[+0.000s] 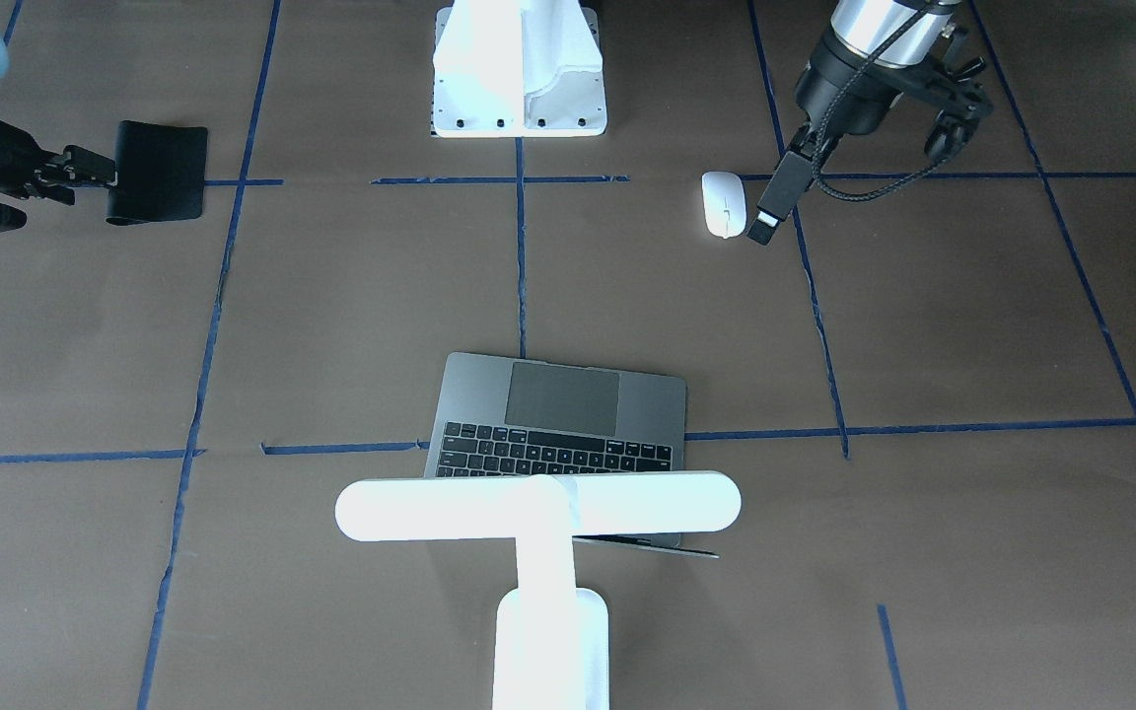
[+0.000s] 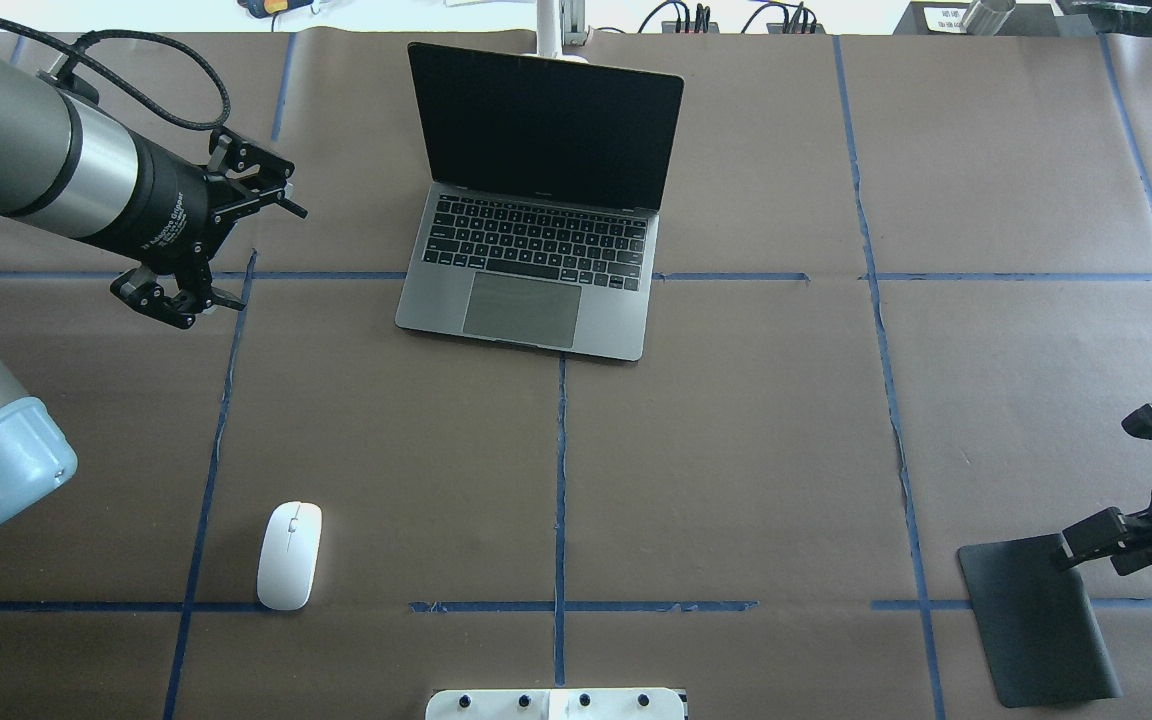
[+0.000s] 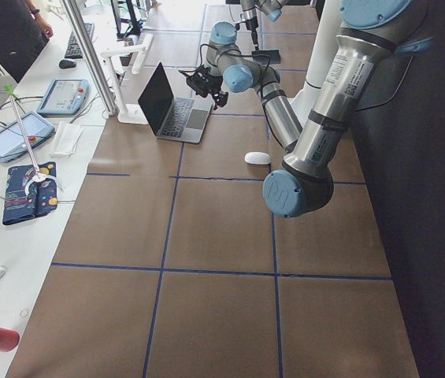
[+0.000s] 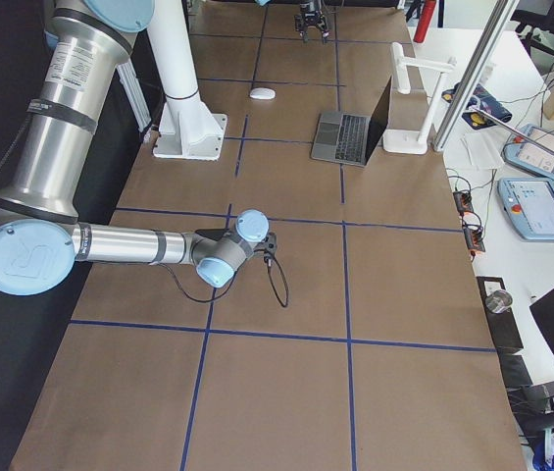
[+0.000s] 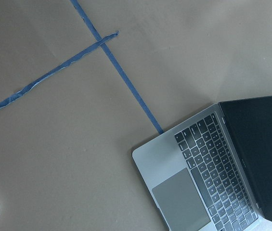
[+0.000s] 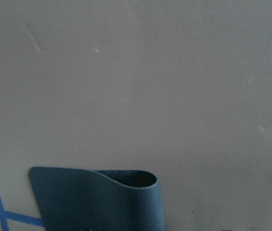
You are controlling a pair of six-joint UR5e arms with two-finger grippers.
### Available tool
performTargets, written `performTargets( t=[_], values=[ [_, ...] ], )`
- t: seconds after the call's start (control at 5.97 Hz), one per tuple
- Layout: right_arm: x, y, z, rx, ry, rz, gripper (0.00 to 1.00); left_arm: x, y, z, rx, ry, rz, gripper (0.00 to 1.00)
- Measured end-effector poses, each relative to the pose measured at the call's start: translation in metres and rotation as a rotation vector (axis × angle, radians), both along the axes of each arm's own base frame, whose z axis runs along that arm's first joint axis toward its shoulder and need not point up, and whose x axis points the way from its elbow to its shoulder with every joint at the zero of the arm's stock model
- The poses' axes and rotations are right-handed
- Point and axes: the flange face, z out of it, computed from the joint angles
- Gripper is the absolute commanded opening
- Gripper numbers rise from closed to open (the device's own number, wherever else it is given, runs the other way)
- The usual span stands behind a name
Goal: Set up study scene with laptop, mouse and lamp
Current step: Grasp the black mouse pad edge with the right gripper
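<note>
My left gripper (image 2: 236, 240) hangs over the brown paper-covered table (image 2: 736, 450), its two black fingers spread wide with nothing between them. It sits to the left of the slim space-grey metal laptop (image 2: 536, 270). The laptop lies open at the far middle of the table, dark screen upright, keyboard and trackpad facing my base. Behind the screen stands the bright white T-shaped lamp (image 1: 538, 508), its long bar head running parallel with the laptop's hinge.

The small flat white oval mouse (image 2: 288, 555) lies on the table close to my base, on my left side and well apart from the laptop. From my open left fingers it lies back toward me and slightly inward, toward the table's centre. Its long axis runs near to far, roughly in line with the blue tape strip (image 2: 206, 480) beside it, so its narrow sides face left and right. My left wrist camera catches only a white sliver of it at the lower left edge.

My right gripper (image 2: 1086, 535) is far off on the right side. Its open fingers are starting to close on the edge of a black flexible mat (image 2: 1036, 620), which curls upward there.

I judge the left arm much the nearer to the mouse, and free. A grasp would likely need the fingers turned to close across the mouse's narrow width.
</note>
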Motion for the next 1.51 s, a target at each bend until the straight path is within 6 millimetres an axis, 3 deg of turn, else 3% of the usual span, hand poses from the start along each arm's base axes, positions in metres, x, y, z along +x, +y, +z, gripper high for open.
performTargets(
  t=[0.17,0.33,0.5,1.0,1.17,1.51],
  values=[
    [-0.007,0.003,-0.001,-0.002,0.002,0.001,0.66,0.0,0.0,0.0,0.0,0.0,0.0,1.0],
    [-0.012,0.006,-0.001,0.003,0.008,-0.001,0.21,0.0,0.0,0.001,-0.001,-0.001,0.0,1.0],
    [-0.014,0.007,-0.001,0.005,0.011,-0.002,0.0,0.0,0.0,0.001,-0.001,-0.001,0.0,1.0],
    [-0.014,0.008,-0.007,0.018,0.002,-0.002,0.0,0.0,0.0,0.003,-0.004,-0.004,0.0,1.0],
    [-0.01,0.009,-0.024,0.034,-0.022,0.002,0.0,0.0,0.0,0.003,-0.005,-0.004,0.0,1.0],
    [0.022,0.004,-0.062,0.073,-0.061,0.078,0.0,0.001,0.0,0.003,-0.004,-0.004,0.0,1.0]
  ],
)
